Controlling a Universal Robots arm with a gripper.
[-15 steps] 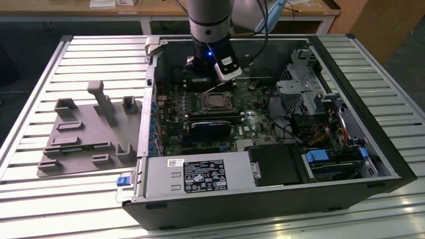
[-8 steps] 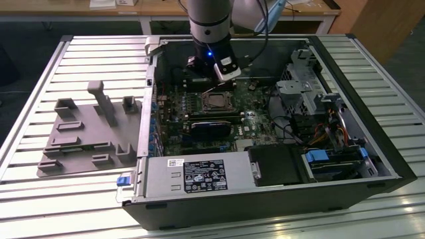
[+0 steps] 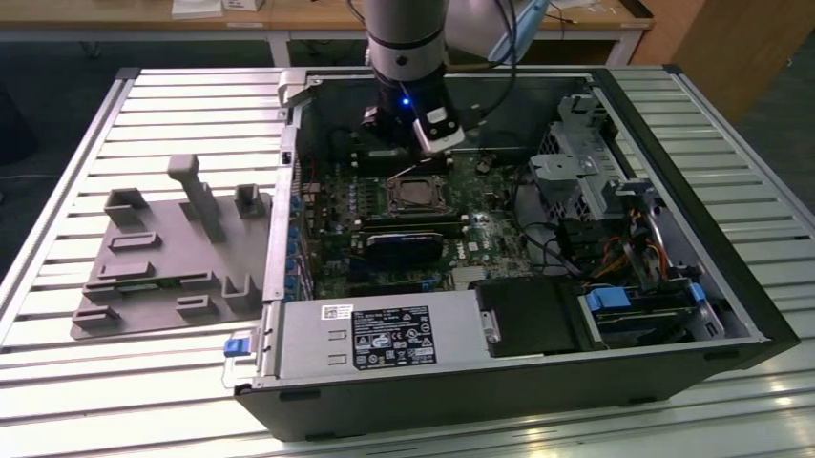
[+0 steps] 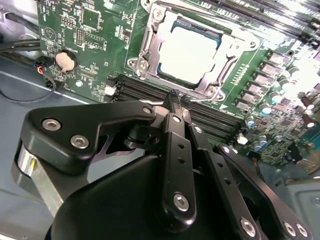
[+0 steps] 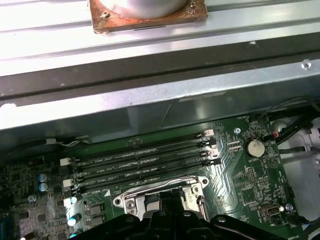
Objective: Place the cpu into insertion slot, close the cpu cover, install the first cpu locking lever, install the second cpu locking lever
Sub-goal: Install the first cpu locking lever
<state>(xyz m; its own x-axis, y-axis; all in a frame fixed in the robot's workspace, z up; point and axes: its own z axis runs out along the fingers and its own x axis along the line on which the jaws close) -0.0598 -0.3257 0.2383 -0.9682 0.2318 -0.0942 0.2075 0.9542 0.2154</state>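
Already the cpu point(image 4: 189, 50) lay seated in the insertion slot point(image 4: 210, 92), with the cpu cover point(image 4: 227, 47) apparently down around it. My hand point(image 4: 173, 97), tips pressed together, hovered just beside the slot's edge; whether either locking lever was latched I could not tell.

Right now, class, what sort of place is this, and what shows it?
Probably a robotics lab or workshop: an opened computer case on a slatted metal table, a robot arm over its motherboard, wooden workbenches behind.
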